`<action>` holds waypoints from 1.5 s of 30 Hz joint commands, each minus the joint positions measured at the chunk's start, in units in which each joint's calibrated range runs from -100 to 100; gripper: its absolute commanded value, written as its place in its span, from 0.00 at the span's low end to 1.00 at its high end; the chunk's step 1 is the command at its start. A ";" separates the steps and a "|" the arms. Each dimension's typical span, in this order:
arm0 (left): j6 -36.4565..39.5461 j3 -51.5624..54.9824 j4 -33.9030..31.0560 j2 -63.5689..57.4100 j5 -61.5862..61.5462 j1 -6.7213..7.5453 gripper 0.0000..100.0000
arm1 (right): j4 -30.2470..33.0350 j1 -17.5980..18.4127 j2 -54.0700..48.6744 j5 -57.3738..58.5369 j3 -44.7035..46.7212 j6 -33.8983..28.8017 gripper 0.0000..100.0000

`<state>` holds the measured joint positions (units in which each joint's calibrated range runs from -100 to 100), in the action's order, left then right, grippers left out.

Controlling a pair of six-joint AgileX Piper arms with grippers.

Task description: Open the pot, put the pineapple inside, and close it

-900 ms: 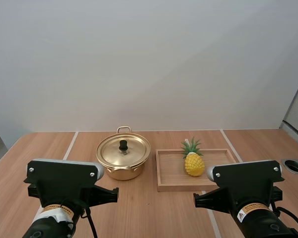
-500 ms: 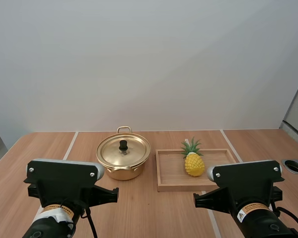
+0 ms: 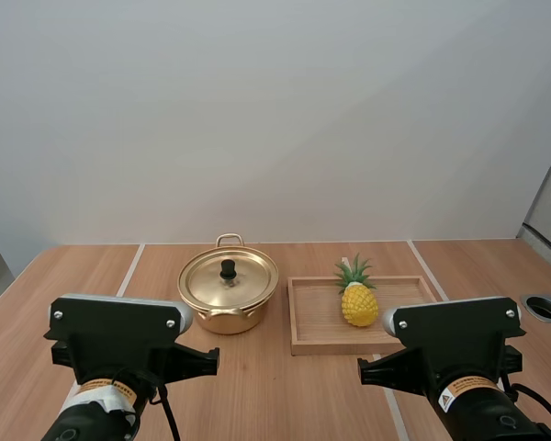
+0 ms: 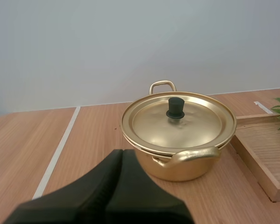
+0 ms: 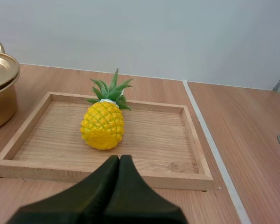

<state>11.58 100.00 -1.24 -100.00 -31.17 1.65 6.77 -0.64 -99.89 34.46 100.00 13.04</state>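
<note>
- No change since before: lidded round golden metal pot (image 3: 225, 319) mid-desk (image 3: 257, 386), small yellow pineapple (image 3: 359, 303) centred on shallow wooden tray (image 3: 317, 317).
- Fully closed, empty: left gripper (image 4: 121, 151), right gripper (image 5: 119, 157); opening unstarted.

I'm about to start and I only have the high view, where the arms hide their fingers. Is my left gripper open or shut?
Observer: Shut. In the left wrist view the left gripper is one dark wedge, empty, short of the pot.
Operator: And the right one?
Observer: Shut too, and empty. The right gripper sits before the near rim of the tray, with the pineapple beyond it.
Operator: Is the left one lined up with the knob?
Observer: Not quite. The knob lies off to the tray side of the fingertips.
</note>
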 commanded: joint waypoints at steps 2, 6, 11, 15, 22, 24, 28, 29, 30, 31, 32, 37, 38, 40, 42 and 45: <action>-0.14 0.00 -0.18 0.00 1.57 0.18 0.00 | 0.43 -0.24 -0.11 -0.72 0.00 0.32 0.00; -0.14 0.00 -0.18 0.00 1.57 0.18 0.00 | 0.43 -0.24 -0.11 -0.72 0.00 0.32 0.00; -0.14 0.00 -0.18 0.00 1.57 0.18 0.00 | 0.43 -0.24 -0.11 -0.72 0.00 0.32 0.00; -0.14 0.00 -0.18 0.00 1.57 0.18 0.00 | 0.43 -0.24 -0.11 -0.72 0.00 0.32 0.00; -0.14 0.00 -0.18 0.00 1.73 0.18 0.00 | 0.43 -0.24 -0.11 -0.90 0.00 0.00 0.00; -0.14 0.00 -0.18 0.00 1.76 0.18 0.00 | 0.01 -0.24 -0.11 -1.34 0.00 0.00 0.00; -0.23 0.00 -0.28 0.00 2.54 0.18 0.00 | -0.04 -0.24 -0.11 -6.34 0.00 0.00 0.00; -0.23 0.00 -0.28 0.00 3.18 0.18 0.00 | -0.04 -0.24 -0.11 -8.40 0.00 0.00 0.00; -0.23 -0.63 -0.28 0.00 4.36 0.18 0.00 | -0.04 -0.24 -0.11 -10.49 0.00 0.00 0.00; -0.23 -1.66 -0.28 0.00 5.30 0.18 0.00 | -0.04 -0.24 -0.11 -12.25 0.00 0.00 0.00; -0.23 -2.89 -0.28 0.00 5.98 0.18 0.00 | -0.04 -0.24 -0.11 -13.66 0.00 0.00 0.00; -0.23 -10.17 -0.28 0.00 6.63 0.18 0.00 | -0.04 -0.24 -0.11 -15.18 -2.35 0.00 0.00; -0.23 -11.66 -0.28 0.00 6.63 0.18 0.00 | -0.04 -0.24 -0.11 -15.18 -3.60 0.00 0.00; -0.23 -14.18 -0.28 0.00 6.63 0.18 0.00 | -0.04 -0.24 -0.11 -15.18 -6.16 0.00 0.00; -0.23 -16.59 -0.28 0.00 6.63 0.18 0.00 | -0.49 -0.24 -0.11 -15.18 -9.44 0.00 0.00; -0.23 -20.78 -0.28 0.00 6.63 0.18 0.00 | -2.49 -0.24 -0.11 -15.18 -14.46 0.00 0.00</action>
<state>11.58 82.29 -1.24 -100.00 -25.95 1.65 5.48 -0.64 -99.89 20.55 88.86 13.04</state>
